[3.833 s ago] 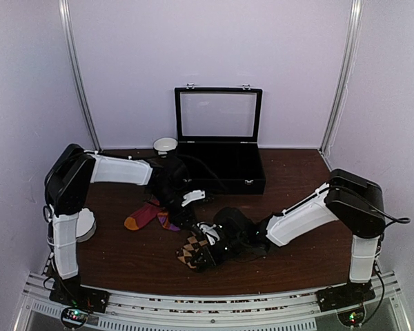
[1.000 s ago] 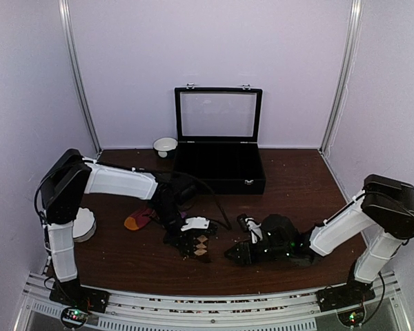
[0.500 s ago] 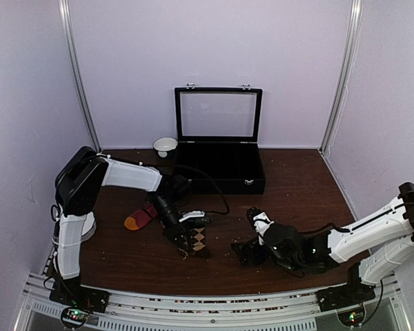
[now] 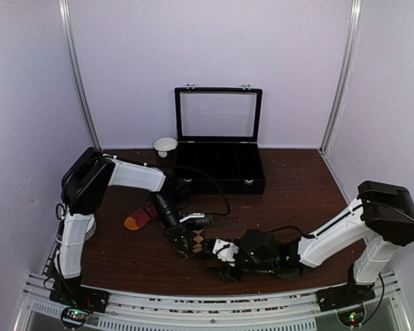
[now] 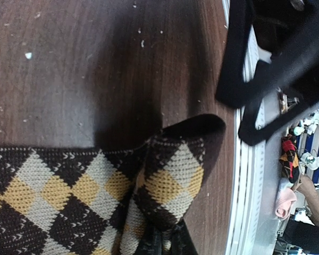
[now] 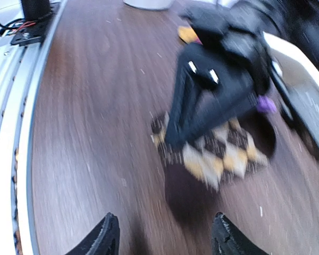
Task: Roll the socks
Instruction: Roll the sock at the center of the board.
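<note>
Swung back leftward, the right gripper now sits close to the argyle sock; half a second ago it lay well off to the right. Its jaws stand apart, released, with only bare wood between the fingertips, and they touch nothing. The left gripper has moved toward the front edge, jaws clenched on a bunched fold of that sock, while the rest of the fabric lies flat on the worktop. Sock and both grippers sit near the worktop's front edge, with the metal rail just beside the fold. The magenta sock lies apart to the left, beside the left arm. Open wood stretches to the right, between the black case and the right arm
</note>
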Robot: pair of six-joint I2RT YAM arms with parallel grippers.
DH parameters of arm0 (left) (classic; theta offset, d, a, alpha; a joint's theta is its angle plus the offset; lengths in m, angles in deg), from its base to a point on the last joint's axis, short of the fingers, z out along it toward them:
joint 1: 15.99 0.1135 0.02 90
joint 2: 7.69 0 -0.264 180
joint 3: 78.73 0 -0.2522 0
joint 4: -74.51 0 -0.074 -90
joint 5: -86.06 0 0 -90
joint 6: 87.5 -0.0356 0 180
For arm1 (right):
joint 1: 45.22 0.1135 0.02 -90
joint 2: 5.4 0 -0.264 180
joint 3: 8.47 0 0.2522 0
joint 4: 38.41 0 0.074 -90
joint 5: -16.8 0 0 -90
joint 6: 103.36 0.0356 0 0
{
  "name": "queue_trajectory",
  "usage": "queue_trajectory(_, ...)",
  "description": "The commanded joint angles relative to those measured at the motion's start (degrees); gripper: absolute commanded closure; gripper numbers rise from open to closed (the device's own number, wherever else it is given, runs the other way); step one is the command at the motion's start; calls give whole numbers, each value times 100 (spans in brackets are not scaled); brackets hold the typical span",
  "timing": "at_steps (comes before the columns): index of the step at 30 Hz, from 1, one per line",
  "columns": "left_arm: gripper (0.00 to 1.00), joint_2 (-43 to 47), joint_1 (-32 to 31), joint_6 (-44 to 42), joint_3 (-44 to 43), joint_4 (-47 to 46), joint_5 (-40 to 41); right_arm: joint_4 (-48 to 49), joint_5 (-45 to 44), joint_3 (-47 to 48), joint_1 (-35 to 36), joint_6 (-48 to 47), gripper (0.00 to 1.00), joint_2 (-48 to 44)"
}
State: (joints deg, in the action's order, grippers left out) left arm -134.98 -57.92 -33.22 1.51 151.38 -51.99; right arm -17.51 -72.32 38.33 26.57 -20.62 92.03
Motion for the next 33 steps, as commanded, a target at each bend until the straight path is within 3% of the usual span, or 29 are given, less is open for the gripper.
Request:
queue_trajectory(1,99,-254,10,-296,29,273,228,44,678,568,-143,-831,42,383)
queue_trajectory(22,99,-396,1,-1156,5,1017,125,-1434,2208,1747,-418,-1370,55,1130)
queue_trajectory(33,99,-460,1,-1377,-77,1260,3,-1737,1750,2078,-387,-1581,57,1462)
